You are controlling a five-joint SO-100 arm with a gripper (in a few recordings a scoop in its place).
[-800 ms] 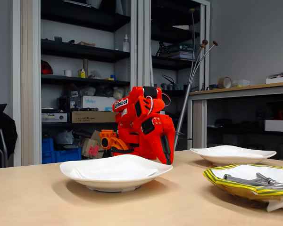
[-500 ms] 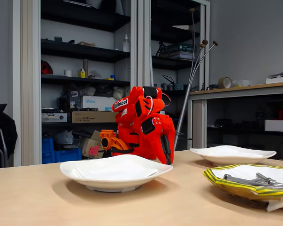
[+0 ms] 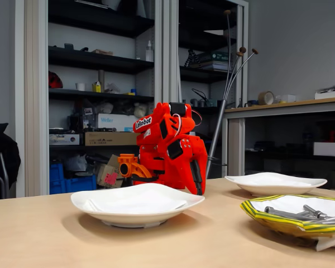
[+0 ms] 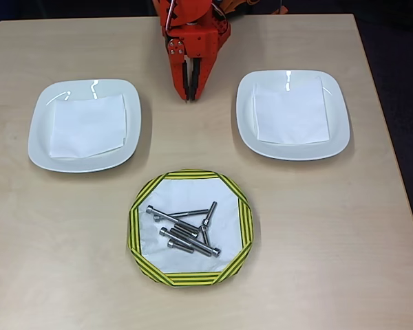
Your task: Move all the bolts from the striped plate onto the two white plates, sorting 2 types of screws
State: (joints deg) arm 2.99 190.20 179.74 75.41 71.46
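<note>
A workshop or lab: behind the orange robot arm (image 3: pixel 170 148) on the wooden table (image 3: pixel 39 234), open metal shelving (image 3: pixel 95 61) holds boxes, bottles and equipment, with blue crates (image 3: pixel 72 181) below.

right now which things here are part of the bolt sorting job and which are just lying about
Part of the job:
bolts, piled on the striped plate
striped plate
left white plate and right white plate, each lined with a paper napkin, no bolts on them
gripper, jaws together, resting between the white plates

Just lying about:
shelves of workshop clutter
cardboard box
blue crates
</note>
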